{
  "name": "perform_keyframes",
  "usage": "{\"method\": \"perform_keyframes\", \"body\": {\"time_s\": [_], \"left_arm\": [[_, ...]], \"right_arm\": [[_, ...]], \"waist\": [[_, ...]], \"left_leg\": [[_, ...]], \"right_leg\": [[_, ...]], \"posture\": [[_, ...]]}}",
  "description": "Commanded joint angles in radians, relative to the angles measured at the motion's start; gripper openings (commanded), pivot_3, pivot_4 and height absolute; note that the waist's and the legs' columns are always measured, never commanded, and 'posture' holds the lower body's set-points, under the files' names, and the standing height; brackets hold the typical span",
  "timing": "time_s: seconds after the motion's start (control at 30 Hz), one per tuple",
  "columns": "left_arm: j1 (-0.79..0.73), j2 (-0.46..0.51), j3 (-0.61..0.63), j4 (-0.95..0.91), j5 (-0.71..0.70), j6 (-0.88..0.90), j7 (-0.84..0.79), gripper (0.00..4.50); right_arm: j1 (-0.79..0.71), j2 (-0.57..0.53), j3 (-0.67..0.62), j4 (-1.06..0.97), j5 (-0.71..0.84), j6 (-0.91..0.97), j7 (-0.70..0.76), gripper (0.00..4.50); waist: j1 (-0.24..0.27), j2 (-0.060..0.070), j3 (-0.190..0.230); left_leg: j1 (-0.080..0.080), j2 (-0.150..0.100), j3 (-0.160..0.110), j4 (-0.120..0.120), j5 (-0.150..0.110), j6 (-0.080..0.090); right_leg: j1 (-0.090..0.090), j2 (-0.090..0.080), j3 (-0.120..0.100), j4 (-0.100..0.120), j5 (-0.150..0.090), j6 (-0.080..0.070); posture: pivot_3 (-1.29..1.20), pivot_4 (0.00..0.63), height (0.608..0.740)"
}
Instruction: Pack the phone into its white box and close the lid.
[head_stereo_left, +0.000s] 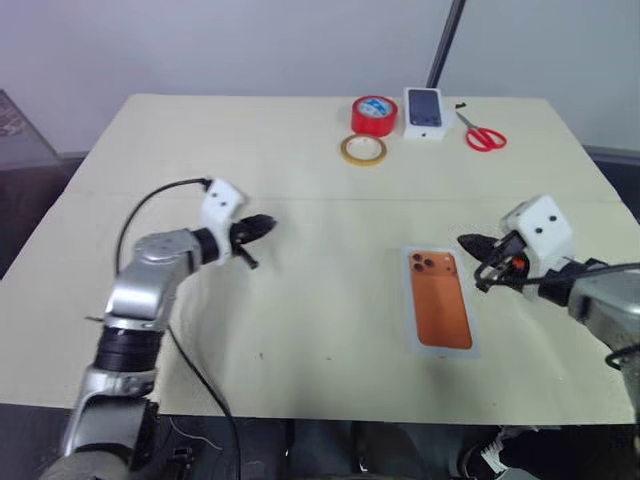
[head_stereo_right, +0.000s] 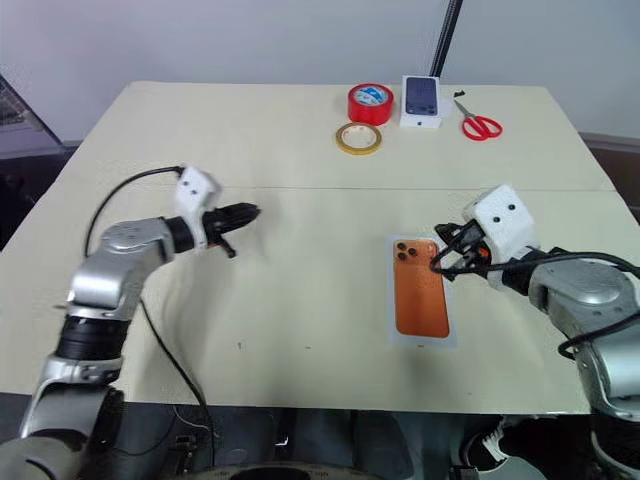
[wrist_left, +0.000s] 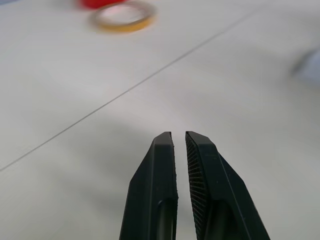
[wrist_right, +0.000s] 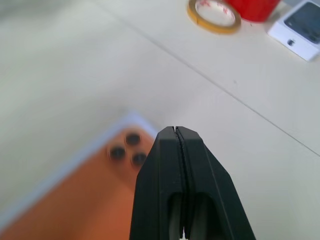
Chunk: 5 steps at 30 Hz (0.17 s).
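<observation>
The orange phone (head_stereo_left: 440, 300) back is the picture on the lid of the shut white box (head_stereo_left: 408, 312) at the table's front right, its three-lens block at the far left corner. My right gripper (head_stereo_left: 465, 241) is shut and empty. It hovers just right of the box's far end, and in the right wrist view its tip (wrist_right: 175, 129) sits beside the lenses (wrist_right: 126, 146). My left gripper (head_stereo_left: 268, 223) hangs over bare table at the left, well away from the box. Its fingers (wrist_left: 162, 150) stand almost together with nothing between them.
At the back edge stand a red tape roll (head_stereo_left: 374, 114), a yellowish tape ring (head_stereo_left: 363, 150), a small white box with a dark phone picture (head_stereo_left: 424, 112) and red scissors (head_stereo_left: 484, 135). A dark pole (head_stereo_left: 445, 45) rises behind the table.
</observation>
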Motion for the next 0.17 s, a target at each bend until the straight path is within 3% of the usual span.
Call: {"method": "perform_keyframes", "body": {"time_s": [0.03, 0.17], "left_arm": [[0.058, 0.025, 0.058, -0.093, -0.029, -0.003, 0.02, 0.46], [0.12, 0.015, 0.102, -0.15, -0.057, 0.027, 0.072, 0.46]], "right_arm": [[-0.013, 0.019, 0.001, 0.028, 0.021, -0.052, 0.028, 0.02], [-0.01, 0.018, 0.03, 0.056, 0.026, -0.092, 0.076, 0.02]], "waist": [[0.002, 0.0, 0.0], [0.005, 0.0, 0.0]], "left_leg": [[0.0, 0.0, 0.0, 0.0, 0.0, 0.0], [0.0, 0.0, 0.0, 0.0, 0.0, 0.0]], "right_leg": [[0.0, 0.0, 0.0, 0.0, 0.0, 0.0], [0.0, -0.001, 0.0, 0.0, 0.0, 0.0]], "posture": [[0.0, 0.15, 0.709], [0.0, 0.15, 0.709]]}}
